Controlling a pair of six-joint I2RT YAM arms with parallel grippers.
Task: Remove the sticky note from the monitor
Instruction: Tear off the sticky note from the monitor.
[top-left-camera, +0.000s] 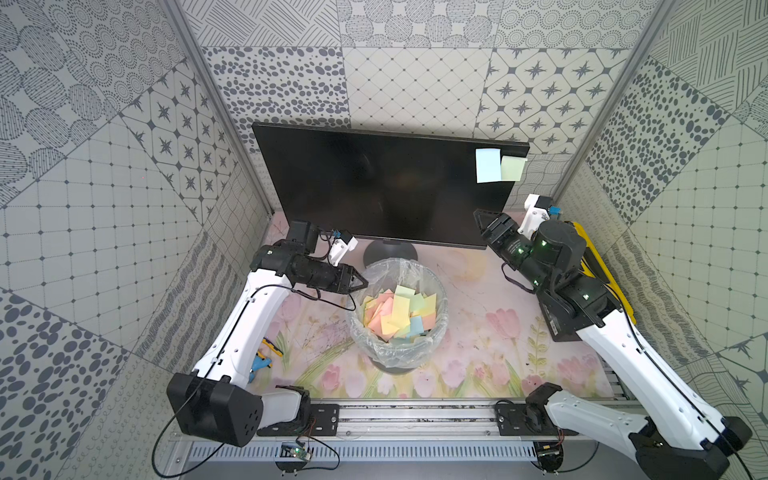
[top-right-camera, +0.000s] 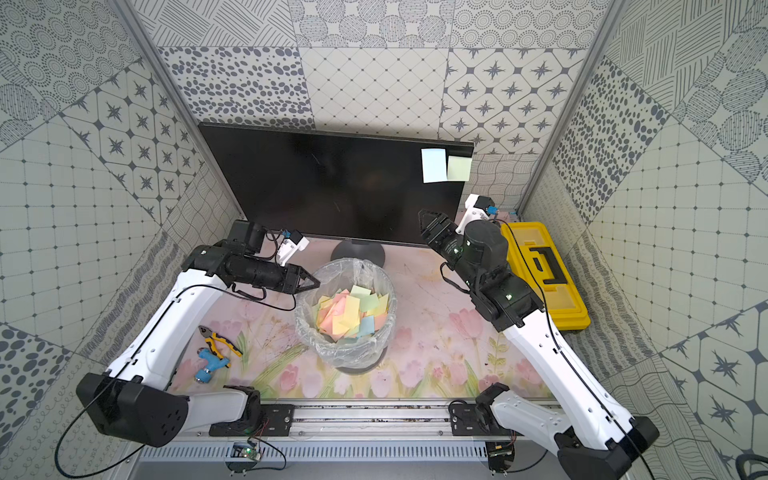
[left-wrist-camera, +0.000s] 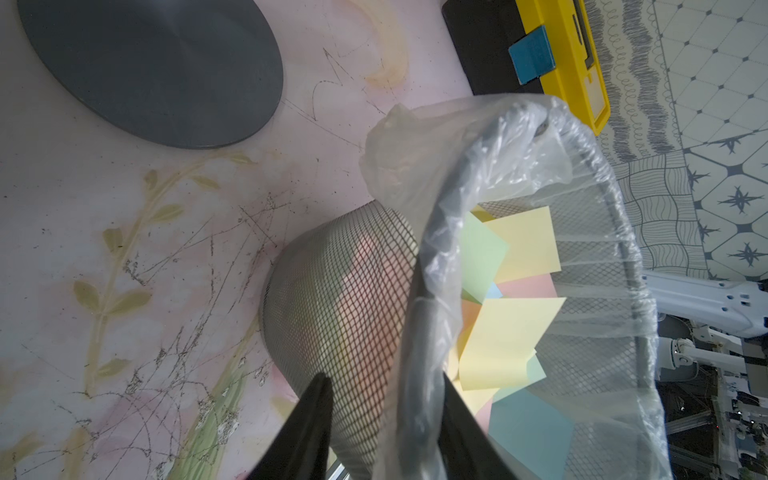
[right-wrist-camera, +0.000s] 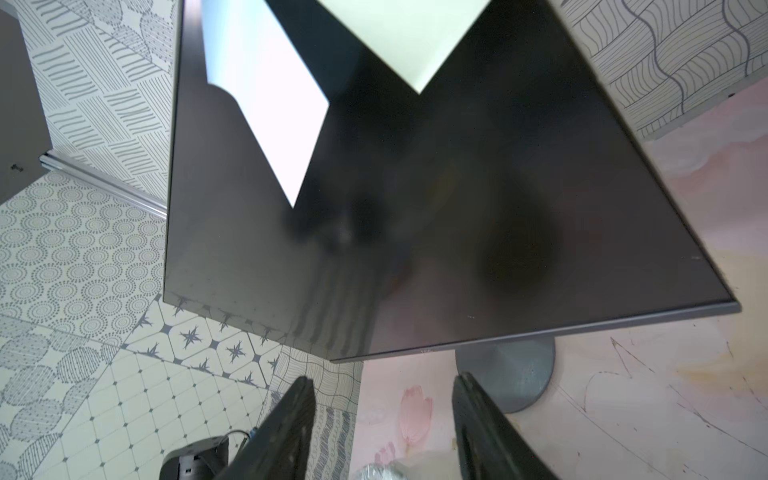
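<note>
Right fingers are standing apart below the pale-green paper sticky note: pinch its free edge. Left fingers are clamping the wire-mesh bin.

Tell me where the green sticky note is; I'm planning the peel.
In a top view the green sticky note sits at the monitor's upper right corner, right of the blue sticky note.

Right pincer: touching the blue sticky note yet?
Apart. In a top view the right pincer sits low in front of the monitor, with bare screen between it and the blue sticky note.
</note>
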